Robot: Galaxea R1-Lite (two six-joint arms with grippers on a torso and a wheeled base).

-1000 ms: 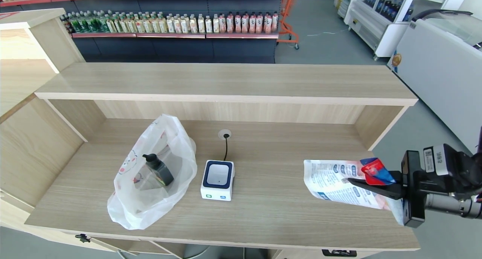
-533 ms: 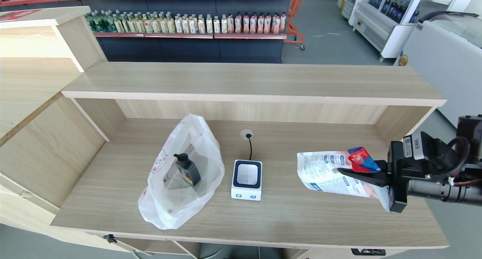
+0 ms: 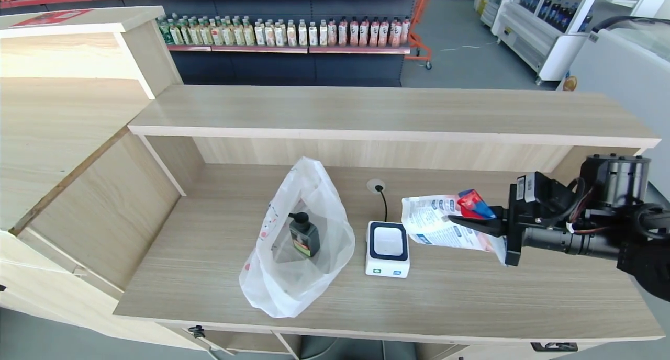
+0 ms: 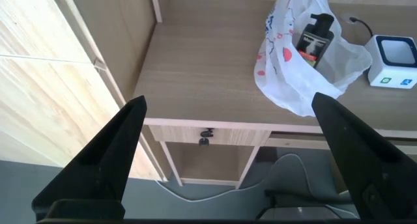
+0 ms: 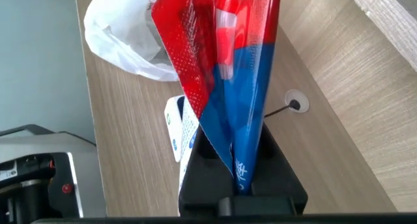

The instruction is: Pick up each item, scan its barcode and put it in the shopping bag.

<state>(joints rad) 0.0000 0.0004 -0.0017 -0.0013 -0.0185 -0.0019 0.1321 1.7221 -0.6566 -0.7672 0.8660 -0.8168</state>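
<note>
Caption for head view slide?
Right pincer holds a pouch over the counter beside the scanner; pump bottle sits in the shopping bag.

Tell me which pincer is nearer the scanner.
Right. The right pincer, shut on the pouch, hangs over the counter just beside the scanner. The left pincer, open, is back off the counter's front edge, with the bag between it and the scanner.

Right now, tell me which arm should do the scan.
Right. The right hand is shut on the pouch, held just beside the scanner. The left hand is open and empty, out past the counter's front edge, with the bag between it and the scanner.
</note>
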